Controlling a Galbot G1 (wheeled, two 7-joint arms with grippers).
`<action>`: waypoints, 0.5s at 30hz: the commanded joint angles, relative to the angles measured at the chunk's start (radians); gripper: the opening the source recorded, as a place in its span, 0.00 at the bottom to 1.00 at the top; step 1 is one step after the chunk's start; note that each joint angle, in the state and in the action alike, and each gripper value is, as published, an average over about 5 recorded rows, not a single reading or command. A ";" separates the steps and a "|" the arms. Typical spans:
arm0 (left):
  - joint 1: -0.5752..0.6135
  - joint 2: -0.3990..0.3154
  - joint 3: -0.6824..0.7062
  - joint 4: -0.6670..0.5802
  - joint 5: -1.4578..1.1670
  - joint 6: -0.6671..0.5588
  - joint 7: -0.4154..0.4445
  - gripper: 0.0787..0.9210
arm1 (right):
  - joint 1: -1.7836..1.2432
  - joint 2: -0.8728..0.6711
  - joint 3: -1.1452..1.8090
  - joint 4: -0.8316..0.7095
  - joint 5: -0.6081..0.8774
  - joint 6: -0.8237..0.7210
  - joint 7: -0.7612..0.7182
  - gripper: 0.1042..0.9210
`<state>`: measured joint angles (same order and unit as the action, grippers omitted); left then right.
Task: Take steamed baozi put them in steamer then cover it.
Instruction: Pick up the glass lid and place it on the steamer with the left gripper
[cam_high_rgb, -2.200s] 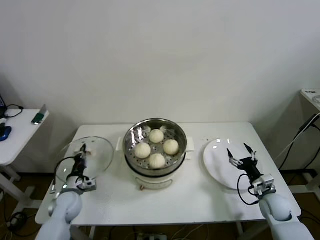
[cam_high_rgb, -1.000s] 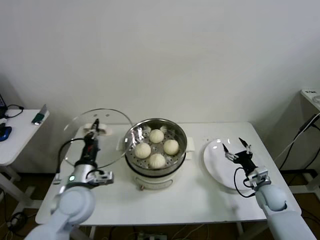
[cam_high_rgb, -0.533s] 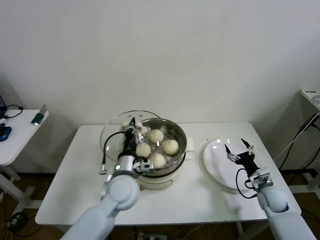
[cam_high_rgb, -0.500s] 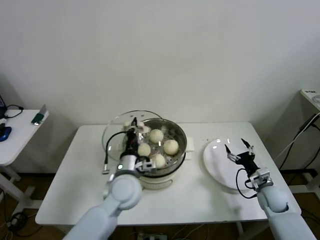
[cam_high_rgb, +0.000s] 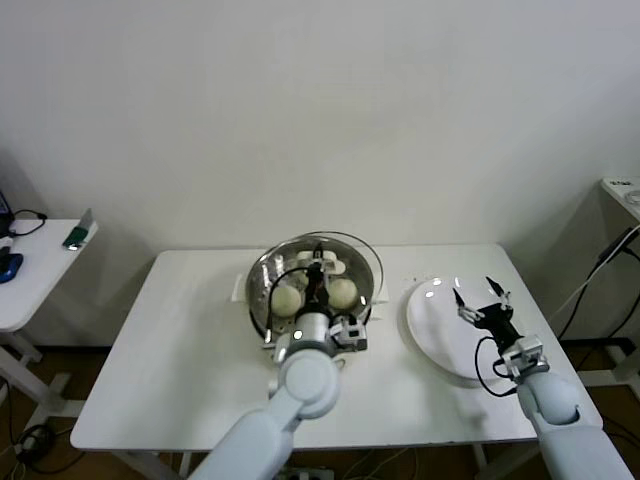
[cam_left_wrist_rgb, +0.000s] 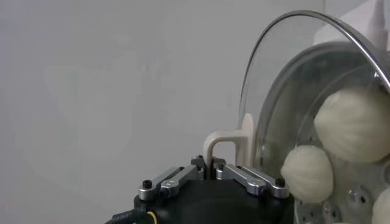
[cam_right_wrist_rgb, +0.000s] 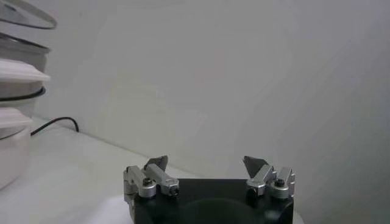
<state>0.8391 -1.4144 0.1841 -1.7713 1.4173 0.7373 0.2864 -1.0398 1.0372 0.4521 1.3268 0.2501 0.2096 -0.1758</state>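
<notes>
The steamer stands mid-table, a shiny steel basket on a white pot. Two steamed baozi show in it; the arm hides the rest. In the left wrist view the baozi lie behind the glass. My left gripper is shut on the cover's white handle and holds the clear glass cover tilted just above the steamer's rim. The same gripper shows its jaws pinched on the handle. My right gripper hangs open and empty over the white plate, fingers wide apart.
The white table has bare surface left of the steamer and along the front. A side table with small items stands far left. A black cable lies on the table behind the pot. The wall is close behind.
My left gripper has carried the cover rightward from the table's left side to above the steamer. The right gripper has stayed over the plate, open.
</notes>
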 joint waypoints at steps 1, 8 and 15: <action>-0.015 -0.061 0.004 0.060 0.084 0.025 0.009 0.08 | 0.005 0.006 0.001 -0.010 -0.001 0.004 -0.009 0.88; -0.005 -0.037 -0.030 0.066 0.121 0.003 0.008 0.08 | 0.013 0.013 -0.001 -0.022 -0.005 0.008 -0.012 0.88; 0.013 -0.025 -0.041 0.072 0.118 -0.002 0.004 0.08 | 0.020 0.020 -0.001 -0.029 -0.009 0.009 -0.013 0.88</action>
<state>0.8443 -1.4353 0.1543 -1.7148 1.5069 0.7364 0.2908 -1.0238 1.0548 0.4499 1.3046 0.2427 0.2175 -0.1871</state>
